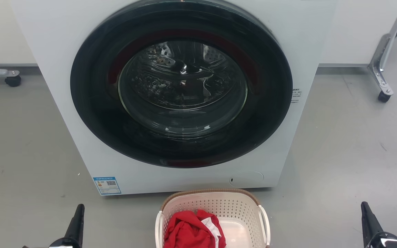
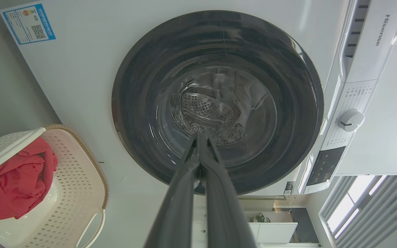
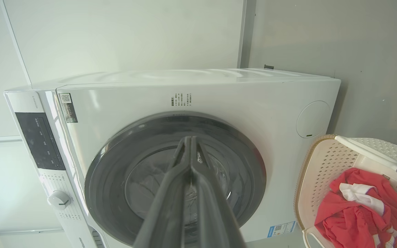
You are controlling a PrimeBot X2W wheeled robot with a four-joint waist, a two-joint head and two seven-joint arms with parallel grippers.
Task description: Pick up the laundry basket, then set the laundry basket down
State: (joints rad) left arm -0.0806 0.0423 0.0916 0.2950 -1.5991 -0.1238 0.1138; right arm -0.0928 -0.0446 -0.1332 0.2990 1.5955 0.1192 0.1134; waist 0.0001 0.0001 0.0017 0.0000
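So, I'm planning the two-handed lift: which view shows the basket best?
Head view: the basket sits centred, both handles and far rim showing, only its near end cropped. The left wrist view cuts it off at lower left, the right wrist view at lower right.

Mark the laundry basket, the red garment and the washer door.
laundry basket (image 1: pixel 219 205): head view, perforated far wall.
red garment (image 1: pixel 184 230): head view, middle of the bunched cloth.
washer door (image 1: pixel 91 103): head view, dark ring left of the glass.

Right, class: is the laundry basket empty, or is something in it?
Partly filled. The laundry basket holds a crumpled red-and-white garment at one side; its bare bottom shows beside the cloth.
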